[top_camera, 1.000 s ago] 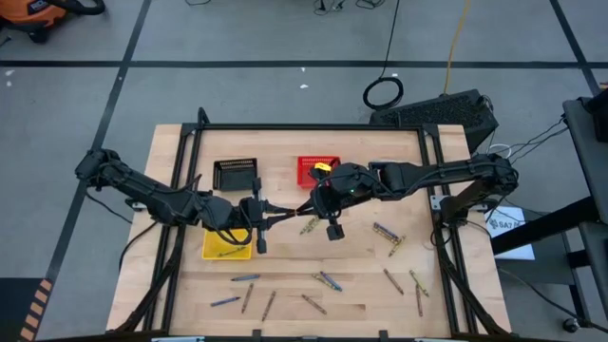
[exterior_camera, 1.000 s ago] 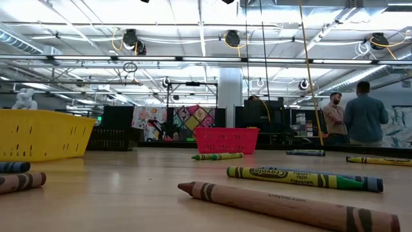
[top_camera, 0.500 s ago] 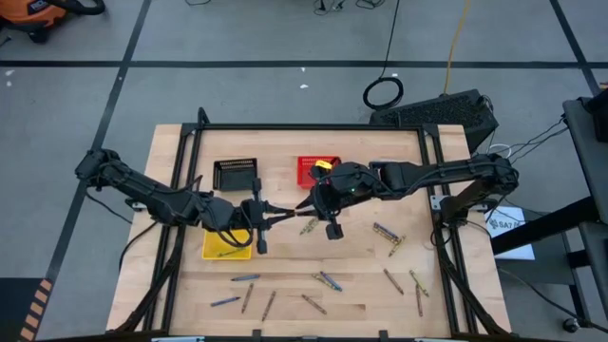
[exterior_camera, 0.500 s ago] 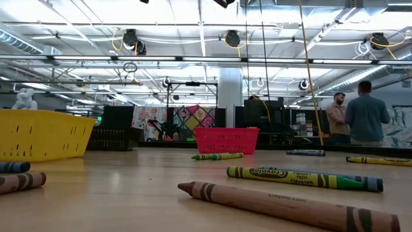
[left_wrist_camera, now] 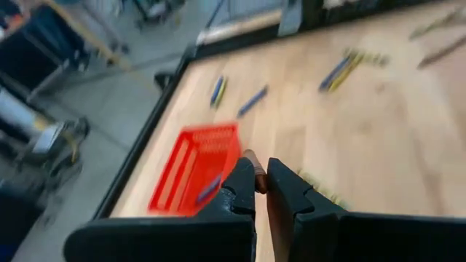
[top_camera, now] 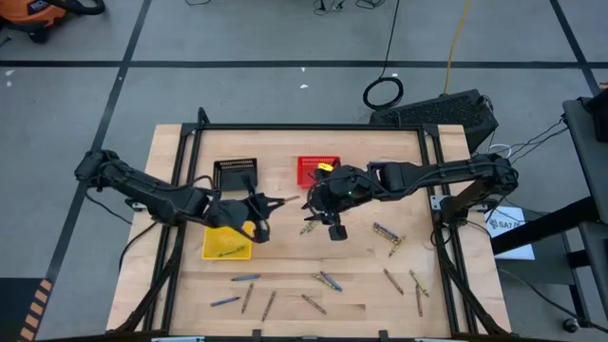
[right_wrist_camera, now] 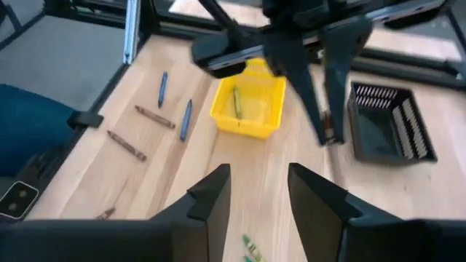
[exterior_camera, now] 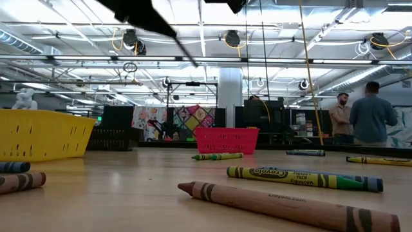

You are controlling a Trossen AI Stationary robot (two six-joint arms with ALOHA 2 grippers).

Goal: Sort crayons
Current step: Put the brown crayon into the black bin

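My left gripper hangs over the table's middle, shut on a brown crayon. My right gripper faces it from the right, open with nothing between its fingers. Loose crayons lie along the near part of the table and on its right. Two yellow-green crayons lie below the grippers. The yellow basket holds a yellow-green crayon. At the far side stand the black basket and the red basket. My left gripper pinches the brown crayon between its two fingers at their free ends; one end of the crayon shows between the tips. The fingers slant down toward the table's right. The crayon is lifted clear, high above the table.
The black frame rails run around the table top. The two grippers' fingertips stand close together over the table's middle. Bare wood lies between the baskets and the near row of crayons. People stand in the room beyond the table.
My right gripper has opened and let go of the brown crayon, staying where it was. My left gripper, still shut on the crayon, has tipped its fingers downward and sunk a little, so that it now shows at the top of the low view.
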